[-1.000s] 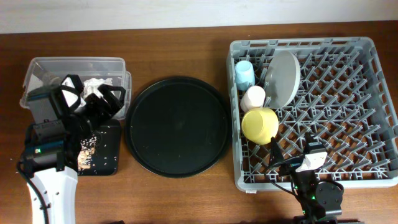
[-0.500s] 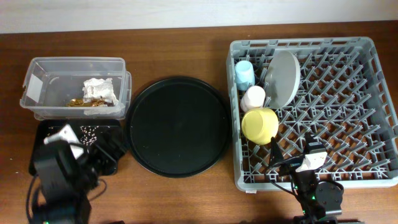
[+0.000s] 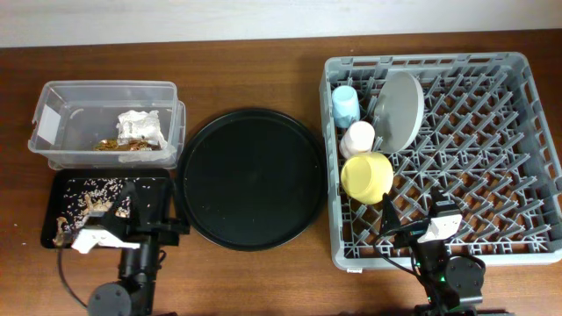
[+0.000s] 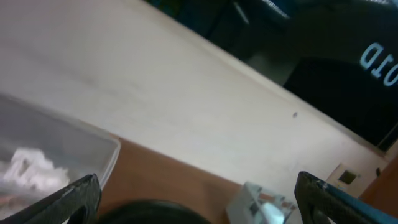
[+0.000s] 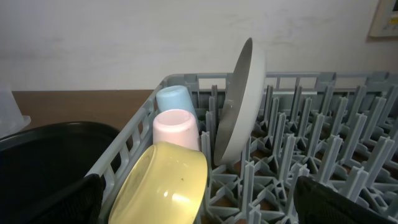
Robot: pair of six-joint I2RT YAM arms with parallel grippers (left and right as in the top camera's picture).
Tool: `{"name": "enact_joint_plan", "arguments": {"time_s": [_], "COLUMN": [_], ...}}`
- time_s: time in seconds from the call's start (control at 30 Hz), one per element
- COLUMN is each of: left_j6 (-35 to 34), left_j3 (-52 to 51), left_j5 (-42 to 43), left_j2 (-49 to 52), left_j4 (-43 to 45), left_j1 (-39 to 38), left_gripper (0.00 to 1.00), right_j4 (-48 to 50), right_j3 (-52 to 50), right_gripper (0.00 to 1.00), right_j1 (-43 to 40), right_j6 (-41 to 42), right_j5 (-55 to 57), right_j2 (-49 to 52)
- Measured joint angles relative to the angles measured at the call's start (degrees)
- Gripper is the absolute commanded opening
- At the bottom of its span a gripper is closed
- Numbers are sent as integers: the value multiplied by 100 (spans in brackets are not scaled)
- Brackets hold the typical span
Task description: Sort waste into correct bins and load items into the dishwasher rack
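Right wrist: yellow bowl [image 5: 166, 180] in the dishwasher rack [image 5: 329, 155], just beyond the wide-spread right claw [image 5: 199, 202].

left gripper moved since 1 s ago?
Yes. In the overhead view the left gripper has pulled back from the clear plastic box to the flat black tray's near end.

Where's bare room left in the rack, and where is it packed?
Bare: rack lattice right of the plate; round black tray between clear box and rack. Crowded: rack's left edge, with light-blue cup, pink cup, yellow bowl.
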Motion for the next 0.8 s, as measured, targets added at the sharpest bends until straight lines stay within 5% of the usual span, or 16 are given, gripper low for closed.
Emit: {"name": "enact_joint_plan", "arguments": {"time_s": [0.5,0.8], "left_j6": [85,1558], "left_j3": [-1012,-1021], "left_j5": [-431,-546], "left_j2": [-706,-782], "left_j4": [-420,-1104], "left_j1": [-278,-278], "left_gripper": [99,99], "right_j4": [2,0], "right_j3": [0,0], "right_gripper": [98,98], "right_j1": [0,0], "right_j6": [0,4], "right_j5": [0,0], "right_j2": [0,0]}}
